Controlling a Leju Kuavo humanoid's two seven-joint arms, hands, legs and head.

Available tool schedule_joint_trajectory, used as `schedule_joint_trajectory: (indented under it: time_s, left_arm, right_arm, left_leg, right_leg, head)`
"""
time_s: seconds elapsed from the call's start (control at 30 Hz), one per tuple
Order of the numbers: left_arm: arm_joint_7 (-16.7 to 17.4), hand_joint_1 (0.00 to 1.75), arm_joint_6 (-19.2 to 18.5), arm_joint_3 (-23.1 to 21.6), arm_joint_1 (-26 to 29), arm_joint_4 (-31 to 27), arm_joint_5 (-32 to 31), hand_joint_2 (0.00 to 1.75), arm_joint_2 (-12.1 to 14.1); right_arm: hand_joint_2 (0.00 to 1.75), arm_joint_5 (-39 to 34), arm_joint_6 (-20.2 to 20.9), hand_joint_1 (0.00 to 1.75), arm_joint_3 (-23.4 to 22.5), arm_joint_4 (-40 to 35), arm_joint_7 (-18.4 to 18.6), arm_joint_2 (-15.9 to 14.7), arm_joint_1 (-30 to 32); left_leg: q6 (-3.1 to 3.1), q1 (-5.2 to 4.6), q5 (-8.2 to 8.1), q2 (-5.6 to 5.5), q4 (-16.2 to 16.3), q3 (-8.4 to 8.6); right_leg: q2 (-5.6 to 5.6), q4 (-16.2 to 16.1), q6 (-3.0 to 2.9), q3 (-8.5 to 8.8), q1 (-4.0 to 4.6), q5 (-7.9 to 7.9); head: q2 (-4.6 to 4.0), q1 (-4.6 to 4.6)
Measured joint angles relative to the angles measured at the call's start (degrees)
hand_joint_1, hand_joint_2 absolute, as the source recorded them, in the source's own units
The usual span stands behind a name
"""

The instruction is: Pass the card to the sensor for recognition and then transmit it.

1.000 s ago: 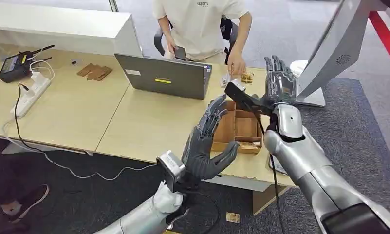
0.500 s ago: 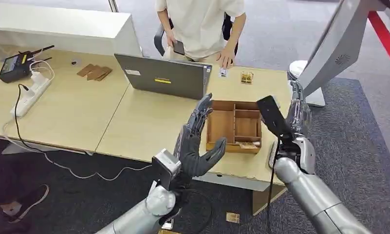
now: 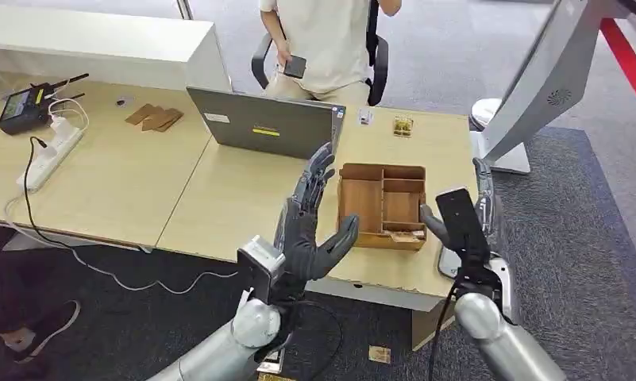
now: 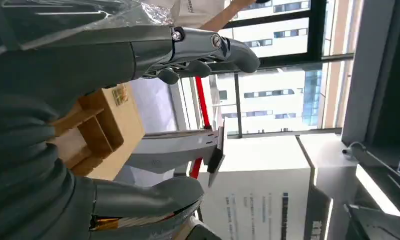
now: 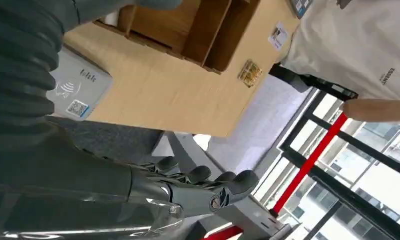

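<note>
Both hands were empty. The left hand was up over the table's near edge with its fingers spread wide and nothing in the palm. The right hand was raised too, fingers straight and apart, gripping nothing.

The card, which I took to be the small white one, lay flat on the far side of the table. It was just past the laptop's corner and near the person. A gold-brown tag lay beside it, apart from it.

Handling, my guess:
- It's thin, light and stiff, and probably slick plastic.
- Lying flush on the wood, it gives no edge to get under. Best bet is to pinch across the short sides, or slide it to a table edge first and take it thumb-over-finger.
- Breakage risk is low. The likelier trouble is it skating away or dropping.

The sensor was a flat grey reader at the near right corner of the table, just beside the tray.

Room to move:
- The tray sat between the hands and the card, so the reach has to go over its walls.
- The laptop lid crowded the left side of that path.
- The right side was more open up to the table edge, with the white stand beyond it.
- The reader sat close to the near edge, so a fumbled card could end up on the floor.
</note>
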Motion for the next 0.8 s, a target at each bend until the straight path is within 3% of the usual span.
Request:
schedule_joint_trajectory:
  time_s: [0.3,0.67,0.8]
  left_arm:
    - [-0.48,0.00,-1.09,-0.11,-0.21,0.00,1.14,1.75,-0.07]
    - [-0.61,0.00,-1.09,-0.17,-0.31,0.02,1.18,1.75,-0.11]
    - [-0.66,0.00,-1.16,-0.22,-0.37,0.02,1.34,1.75,-0.11]
  right_arm:
    - [1.75,-1.51,5.01,0.00,0.06,-0.34,-0.70,-0.11,2.97]
    - [1.75,-1.20,5.47,0.00,0.09,0.71,-1.12,-0.05,3.54]
    - [1.75,2.23,6.06,0.00,0.20,1.24,-0.11,-0.05,3.54]
  left_leg:
    - [0.00,0.00,0.00,0.00,0.00,0.00]
    - [0.00,0.00,0.00,0.01,0.00,-0.01]
    - [0.00,0.00,0.00,0.01,0.00,-0.01]
  right_leg:
    - [0.00,0.00,0.00,0.00,0.00,0.00]
    - [0.00,0.00,0.00,0.00,0.00,0.00]
    - [0.00,0.00,0.00,0.00,0.00,0.00]
  head:
    - [0.00,0.00]
    - [0.00,0.00]
    - [0.00,0.00]
